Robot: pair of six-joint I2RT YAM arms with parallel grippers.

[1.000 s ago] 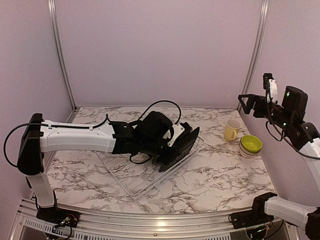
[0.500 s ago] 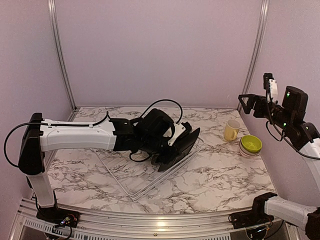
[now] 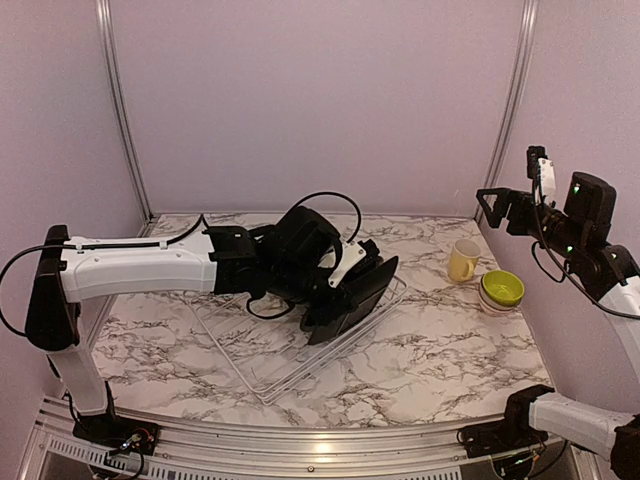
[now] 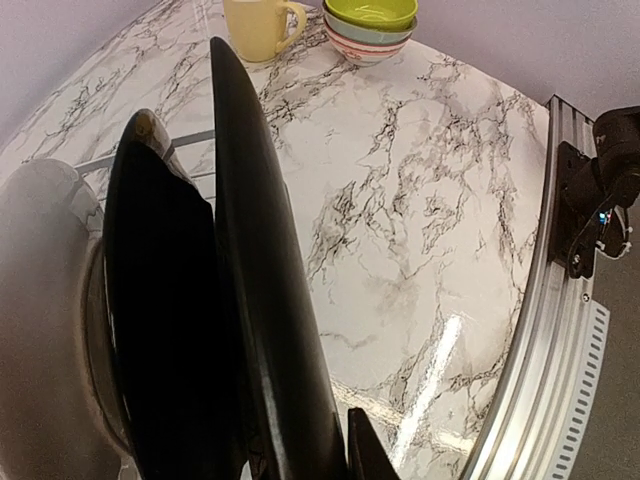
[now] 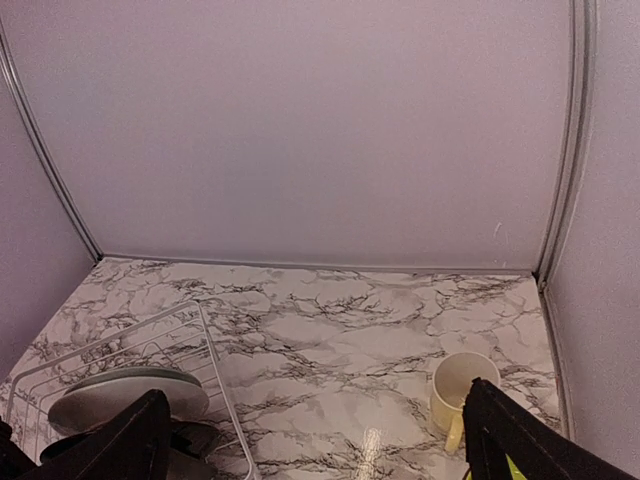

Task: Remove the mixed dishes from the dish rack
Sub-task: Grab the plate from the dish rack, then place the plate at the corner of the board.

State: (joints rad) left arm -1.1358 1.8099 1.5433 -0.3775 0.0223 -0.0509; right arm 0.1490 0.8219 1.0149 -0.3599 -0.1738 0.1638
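Marble tabletop [image 3: 450,340], wire rack [image 3: 268,352] (plates [image 3: 350,295] inside)

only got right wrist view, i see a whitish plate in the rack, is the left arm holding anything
observer: yes, the left fingers are shut on a black squarish plate, held on edge.
operator: any other black ones
observer: a second black plate stands just behind it, before the whitish plate.
operator: and the bowls
observer: three stacked beside the pale yellow mug, lime-green bowl on top, off the dish rack.
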